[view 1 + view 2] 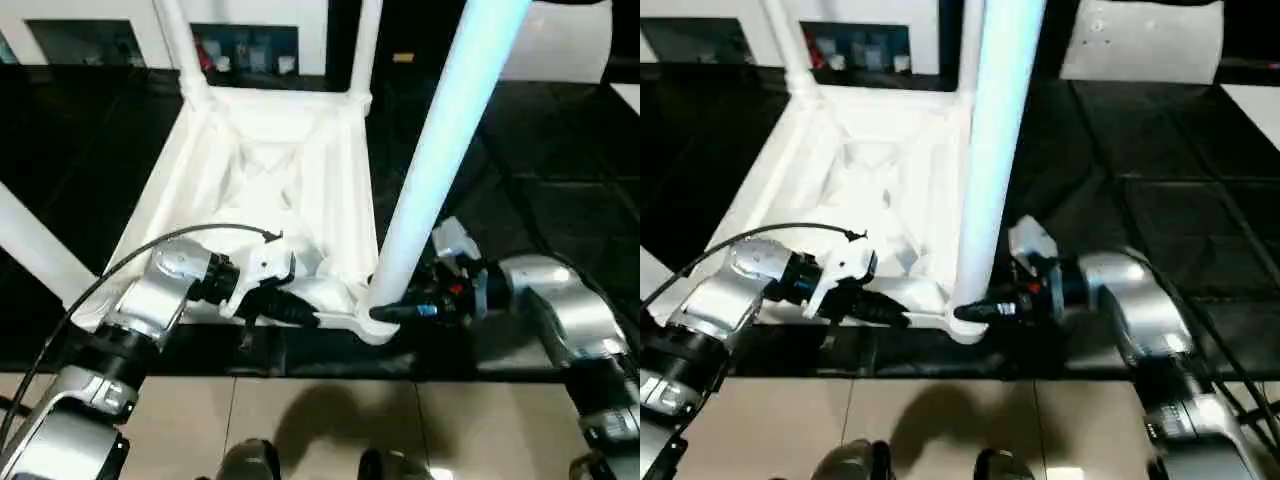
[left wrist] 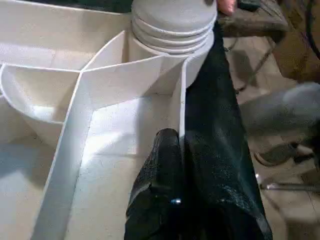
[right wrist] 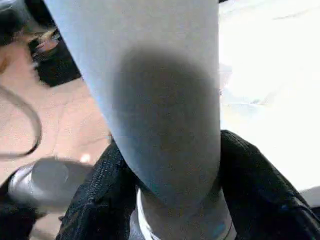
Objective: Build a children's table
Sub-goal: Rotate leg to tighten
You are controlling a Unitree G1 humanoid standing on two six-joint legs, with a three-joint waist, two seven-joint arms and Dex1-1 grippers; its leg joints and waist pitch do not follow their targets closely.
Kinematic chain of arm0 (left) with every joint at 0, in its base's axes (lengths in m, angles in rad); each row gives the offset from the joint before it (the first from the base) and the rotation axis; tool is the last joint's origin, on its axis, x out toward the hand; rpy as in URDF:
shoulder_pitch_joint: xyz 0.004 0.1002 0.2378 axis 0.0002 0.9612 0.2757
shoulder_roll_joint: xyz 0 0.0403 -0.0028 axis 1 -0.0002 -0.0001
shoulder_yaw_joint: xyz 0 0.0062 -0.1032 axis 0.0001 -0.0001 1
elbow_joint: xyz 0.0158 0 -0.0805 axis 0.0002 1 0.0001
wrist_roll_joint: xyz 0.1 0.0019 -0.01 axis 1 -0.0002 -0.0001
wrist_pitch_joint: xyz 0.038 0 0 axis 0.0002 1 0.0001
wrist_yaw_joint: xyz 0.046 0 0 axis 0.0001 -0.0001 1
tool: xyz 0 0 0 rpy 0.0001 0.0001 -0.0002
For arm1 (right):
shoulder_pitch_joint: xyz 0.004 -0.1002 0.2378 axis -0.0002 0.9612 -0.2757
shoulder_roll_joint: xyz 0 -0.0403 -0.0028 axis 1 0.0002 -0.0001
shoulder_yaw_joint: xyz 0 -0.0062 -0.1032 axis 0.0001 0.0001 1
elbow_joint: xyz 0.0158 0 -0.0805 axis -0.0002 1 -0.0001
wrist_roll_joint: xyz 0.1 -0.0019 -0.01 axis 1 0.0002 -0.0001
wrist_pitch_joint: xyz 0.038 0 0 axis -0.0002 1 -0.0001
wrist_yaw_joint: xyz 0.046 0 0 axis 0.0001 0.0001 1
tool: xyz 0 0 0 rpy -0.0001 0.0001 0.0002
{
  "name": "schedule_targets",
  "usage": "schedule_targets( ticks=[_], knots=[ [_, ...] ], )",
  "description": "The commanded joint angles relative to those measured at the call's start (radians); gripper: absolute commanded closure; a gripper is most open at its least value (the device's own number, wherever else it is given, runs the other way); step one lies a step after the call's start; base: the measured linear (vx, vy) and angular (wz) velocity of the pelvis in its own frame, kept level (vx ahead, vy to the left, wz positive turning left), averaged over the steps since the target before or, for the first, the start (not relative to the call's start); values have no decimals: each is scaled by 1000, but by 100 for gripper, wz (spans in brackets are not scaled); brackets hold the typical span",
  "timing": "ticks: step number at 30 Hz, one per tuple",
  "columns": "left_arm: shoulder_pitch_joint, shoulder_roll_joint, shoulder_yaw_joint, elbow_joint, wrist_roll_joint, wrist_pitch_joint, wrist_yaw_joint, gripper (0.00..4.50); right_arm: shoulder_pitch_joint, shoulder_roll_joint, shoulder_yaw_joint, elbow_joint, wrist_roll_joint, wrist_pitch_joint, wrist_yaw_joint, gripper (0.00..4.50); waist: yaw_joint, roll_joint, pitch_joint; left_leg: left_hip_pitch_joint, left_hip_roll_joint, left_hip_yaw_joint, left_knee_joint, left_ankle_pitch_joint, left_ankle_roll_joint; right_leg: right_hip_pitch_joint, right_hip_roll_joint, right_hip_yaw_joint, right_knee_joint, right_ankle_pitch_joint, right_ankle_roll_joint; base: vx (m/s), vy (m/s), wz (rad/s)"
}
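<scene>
The white table top (image 1: 270, 190) lies upside down in the middle of the head views, ribbed underside up, on a black surface (image 1: 90, 130) marked with a grid of lines. A long tapered leg (image 1: 430, 170) stands in the near right corner socket (image 1: 365, 320), rising steeply toward the upper right of the frame and crossing in front of the dark ground and a white object (image 1: 1145, 40) at the top right. Two more legs stand in the far corners, one at upper left (image 1: 180, 45) and one at upper centre (image 1: 365, 45), both cut off by the top edge; a fourth leg (image 1: 35, 250) slants out at the left edge. The right pincer (image 1: 385, 313) is clenched on the base of the near leg, its black fingers (image 3: 95, 200) wrapping either side of the leg just above the threaded collar in the right wrist view. The left pincer (image 1: 300, 315) rests on the near rim of the table top just left of that socket; in the left wrist view its fingers (image 2: 165, 170) straddle the thin white rim wall and press on it, gripping the table edge, with the leg's ringed base (image 2: 172, 25) close ahead. A black cable (image 1: 130, 255) loops over the left forearm. Behind the table top, along the top of the frame, a white cabinet (image 1: 250, 45) shows small items in dark compartments. Below the black surface lies a beige tiled floor (image 1: 330, 420).
</scene>
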Motion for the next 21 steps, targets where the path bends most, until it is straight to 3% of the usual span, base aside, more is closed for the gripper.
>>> schedule_targets(
  ticks=[1, 2, 4, 5, 8, 9, 11, 15, 16, 17, 18, 21],
  knots=[
    [-13, -103, 19, -38, -47, 46, 135, 450, 16, 105, 72, -69, 36, 76, -83, 243, -14, -14, -61, 23, 65, -21, -73, -213, 52, 43, -93, 49, -86, -410, -189, 0, 0, 0],
    [-17, -124, 21, -41, -41, 69, 167, 450, 15, 140, 69, -76, 16, 105, -156, 243, -18, -8, -60, 23, 65, -24, -74, -227, 41, 43, -94, 49, -88, -439, -183, 0, 0, 0],
    [-25, -163, 30, -38, -30, 99, 231, 450, 9, 211, 53, -90, 2, 159, -275, 243, -35, -9, -56, 18, 62, -29, -83, -251, 13, 42, -89, 48, -94, -491, -151, 0, 0, 0],
    [-32, -188, 41, -32, -26, 116, 277, 450, 1, 253, 41, -95, 2, 184, -335, 243, -45, -8, -57, 23, 60, -31, -80, -272, 8, 41, -91, 47, -97, -511, -142, 0, 0, 0],
    [-42, -226, 61, -30, -18, 154, 350, 450, -10, 320, 17, -110, -4, 225, -446, 243, -65, -9, -55, 16, 57, -32, -82, -276, 8, 42, -89, 47, -100, -515, -132, 0, 0, 0],
    [-50, -251, 73, -29, -12, 175, 400, 450, -18, 365, 8, -109, -18, 249, -517, 243, -70, -9, -57, 12, 55, -33, -83, -259, 11, 45, -88, 46, -99, -494, -132, 0, 0, 0],
    [-56, -269, 82, -29, -8, 191, 436, 450, -24, 398, 2, -108, -27, 266, -567, 243, -77, -10, -61, 17, 55, -30, -79, -251, 21, 41, -87, 48, -100, -452, -142, 0, 0, 0],
    [-70, -336, 111, -42, 28, 249, 585, 450, -36, 558, -37, -100, -106, 309, -845, 243, -87, -5, -60, 18, 55, -24, -80, -214, 26, 36, -82, 51, -95, -367, -173, 0, 0, 0],
    [-70, -336, 111, -42, 28, 249, 585, 450, -36, 558, -37, -100, -106, 309, -845, 243, -85, -5, -62, 20, 53, -23, -79, -204, 28, 41, -83, 51, -94, -353, -172, 0, 0, 0],
    [-62, -334, 105, -62, 36, 257, 583, 450, -19, 570, -26, -113, -119, 277, -866, 187, -83, -10, -63, 21, 54, -20, -78, -188, 39, 42, -82, 53, -93, -316, -175, 0, 0, 0],
    [-56, -330, 98, -71, 38, 258, 574, 450, -11, 566, -20, -118, -125, 259, -866, 173, -80, -7, -65, 21, 55, -21, -78, -172, 45, 43, -83, 54, -88, -284, -181, 0, 0, 0],
    [-45, -318, 85, -84, 40, 254, 556, 450, -2, 553, -13, -124, -137, 233, -860, 167, -80, -4, -67, 13, 55, -20, -77, -114, 78, 52, -81, 51, -77, -161, -206, 0, 0, 0]
  ],
)
